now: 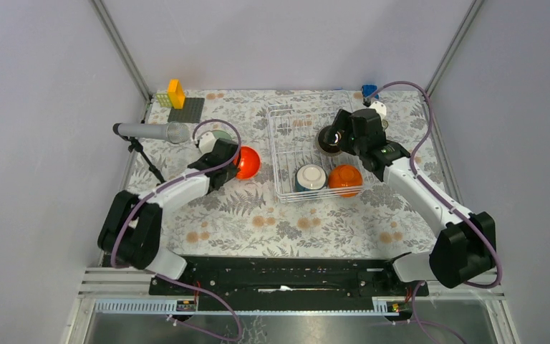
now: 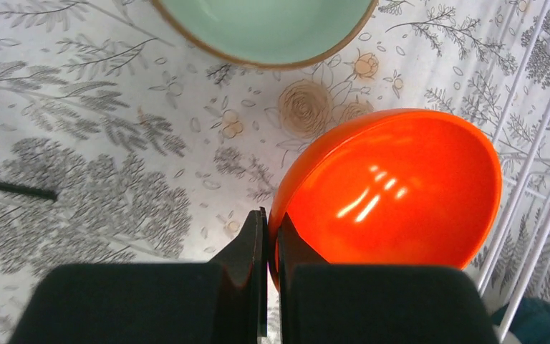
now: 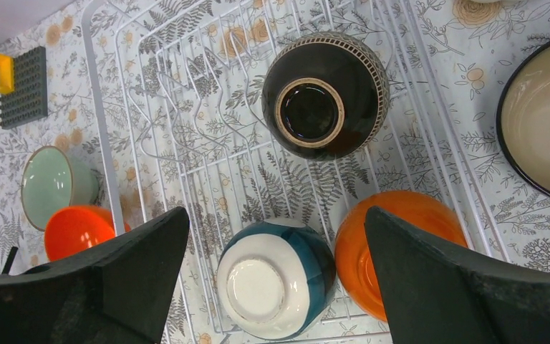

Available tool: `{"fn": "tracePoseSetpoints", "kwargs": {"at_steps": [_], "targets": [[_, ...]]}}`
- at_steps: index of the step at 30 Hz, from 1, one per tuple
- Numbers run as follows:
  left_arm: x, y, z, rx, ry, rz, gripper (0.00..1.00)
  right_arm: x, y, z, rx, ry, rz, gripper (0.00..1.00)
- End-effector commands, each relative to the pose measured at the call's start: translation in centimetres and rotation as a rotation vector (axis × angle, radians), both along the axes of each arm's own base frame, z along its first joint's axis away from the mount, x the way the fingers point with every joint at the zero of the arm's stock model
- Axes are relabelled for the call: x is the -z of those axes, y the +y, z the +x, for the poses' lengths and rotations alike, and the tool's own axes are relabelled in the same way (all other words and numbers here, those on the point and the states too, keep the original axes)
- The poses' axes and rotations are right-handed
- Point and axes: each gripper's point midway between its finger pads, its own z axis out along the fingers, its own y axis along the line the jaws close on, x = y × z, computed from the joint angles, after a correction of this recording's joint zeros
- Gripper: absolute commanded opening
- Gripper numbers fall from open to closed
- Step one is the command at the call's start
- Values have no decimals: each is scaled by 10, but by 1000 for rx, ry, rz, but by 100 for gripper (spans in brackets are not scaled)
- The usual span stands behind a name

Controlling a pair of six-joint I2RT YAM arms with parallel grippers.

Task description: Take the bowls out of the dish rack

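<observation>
The white wire dish rack (image 1: 283, 154) holds three upturned bowls: a dark brown patterned bowl (image 3: 326, 97), a teal and white bowl (image 3: 276, 279) and an orange bowl (image 3: 372, 251). My right gripper (image 3: 276, 215) hangs open above the rack, over the dark brown bowl, with nothing between its fingers. Left of the rack, my left gripper (image 2: 271, 222) is shut on the rim of a second orange bowl (image 2: 394, 193), which is tilted on its side over the cloth. A mint green bowl (image 2: 265, 29) stands just beyond it. A cream bowl with a dark rim (image 3: 544, 115) sits on the table right of the rack.
A microphone on a small stand (image 1: 150, 132) reaches in from the left beside the left arm. A dark grey baseplate (image 1: 186, 109) with a yellow block (image 1: 176, 93) lies at the back left. A blue item (image 1: 369, 91) sits at the back right corner.
</observation>
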Motion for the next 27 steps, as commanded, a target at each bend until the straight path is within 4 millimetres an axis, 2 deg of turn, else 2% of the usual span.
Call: {"fn": "tracePoseSetpoints", "kwargs": {"at_steps": [1, 9, 16, 20, 23, 27], "targets": [[-26, -14, 48, -46, -95, -48, 0, -15, 6, 5, -35, -18, -9, 100], [-7, -23, 88, -109, -62, -49, 0, -8, 13, 10, -117, -17, -68, 100], [0, -21, 110, -129, -68, -55, 14, 4, 14, 19, -109, 32, -93, 100], [-2, -21, 114, -112, -80, -56, 23, 5, 25, 23, -200, 50, -122, 100], [-10, -24, 112, -87, -129, -88, 41, 10, 25, 26, -254, 51, -184, 100], [-15, -28, 103, -51, -131, -112, 45, 15, 26, 28, -300, 55, -228, 100]]}}
